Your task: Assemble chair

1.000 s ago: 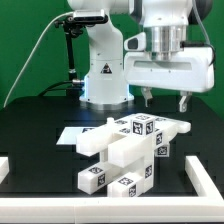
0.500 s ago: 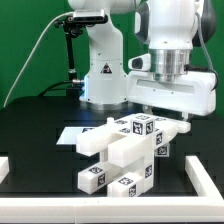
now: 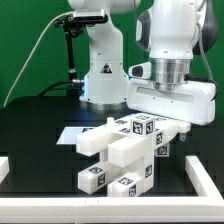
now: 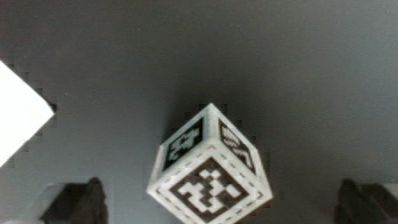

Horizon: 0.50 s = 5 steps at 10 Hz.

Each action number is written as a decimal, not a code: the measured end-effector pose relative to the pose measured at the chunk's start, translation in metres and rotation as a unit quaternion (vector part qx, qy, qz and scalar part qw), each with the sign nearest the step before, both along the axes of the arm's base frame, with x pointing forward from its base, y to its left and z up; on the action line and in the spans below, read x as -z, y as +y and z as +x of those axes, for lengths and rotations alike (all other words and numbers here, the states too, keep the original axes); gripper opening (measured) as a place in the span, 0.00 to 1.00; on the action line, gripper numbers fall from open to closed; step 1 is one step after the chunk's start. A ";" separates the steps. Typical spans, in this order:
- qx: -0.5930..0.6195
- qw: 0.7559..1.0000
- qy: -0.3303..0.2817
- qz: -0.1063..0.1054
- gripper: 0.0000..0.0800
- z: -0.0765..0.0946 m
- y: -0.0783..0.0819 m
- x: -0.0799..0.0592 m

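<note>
The partly built white chair [image 3: 125,152], blocky parts with black-and-white tags, lies on the black table in the middle of the exterior view. My gripper [image 3: 163,124] is open and hangs low behind the chair's far right end, one dark finger [image 3: 185,129] showing beside it. In the wrist view a separate tagged white block sits between my two dark fingers [image 4: 75,203], apart from both. My gripper [image 4: 221,206] holds nothing.
The marker board [image 3: 70,133] lies flat behind the chair on the exterior view's left. Thin white border frame pieces sit at the table's left edge [image 3: 4,166] and right edge [image 3: 205,180]. The robot base [image 3: 103,70] stands at the back. A white surface [image 4: 18,108] shows at the wrist view's edge.
My gripper has come down from well above the table to just behind the chair's far right end, drifting slightly right. The chair has not moved.
</note>
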<state>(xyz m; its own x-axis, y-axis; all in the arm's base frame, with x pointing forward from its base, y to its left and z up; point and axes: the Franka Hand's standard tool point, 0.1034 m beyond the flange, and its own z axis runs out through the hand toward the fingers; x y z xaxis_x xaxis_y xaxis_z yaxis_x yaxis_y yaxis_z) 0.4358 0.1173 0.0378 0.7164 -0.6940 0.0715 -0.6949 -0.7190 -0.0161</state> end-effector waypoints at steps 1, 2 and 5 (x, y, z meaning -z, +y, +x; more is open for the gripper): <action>-0.001 1.000 0.000 0.000 0.81 0.000 0.000 0.000; -0.004 1.000 0.001 -0.001 0.81 -0.001 0.000 0.001; -0.019 1.000 0.000 -0.008 0.81 -0.006 0.002 0.012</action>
